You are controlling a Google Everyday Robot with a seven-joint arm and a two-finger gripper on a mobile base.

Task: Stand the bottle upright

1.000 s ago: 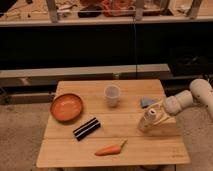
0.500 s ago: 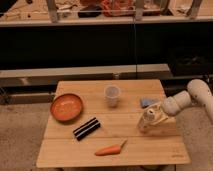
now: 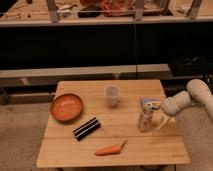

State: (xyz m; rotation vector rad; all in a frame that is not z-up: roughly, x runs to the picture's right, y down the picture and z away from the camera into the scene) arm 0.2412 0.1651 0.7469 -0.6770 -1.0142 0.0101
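**Bottle standing at the right side of the table, my gripper beside it**

I am reaching in from the 3 o'clock side with my white arm (image 3: pixel 192 97), and my gripper (image 3: pixel 156 117) is sitting over the right part of the wooden table (image 3: pixel 65 150). The bottle (image 3: pixel 145 120) is standing about upright there, pale and slim, and my gripper is right against it on its 3 o'clock side. My fingers are not closing on the bottle, only staying open next to it, though the pale parts are running together at that place.

Just at 12 o'clock from the bottle, a small blue-grey object (image 3: pixel 146 101) is lying on the table, very near to my wrist. The translucent white cup (image 3: pixel 112 95) is standing upright at about 10 o'clock from the bottle, apart from it, near the middle of the table. Further to 9 o'clock, an orange bowl (image 3: pixel 66 107) is resting near the left edge. A dark flat bar with two pale stripes (image 3: pixel 86 128) is lying slanted between the bowl and the bottle, toward the front. A carrot (image 3: pixel 110 149) is lying at about 7 o'clock from the bottle, near the front edge.
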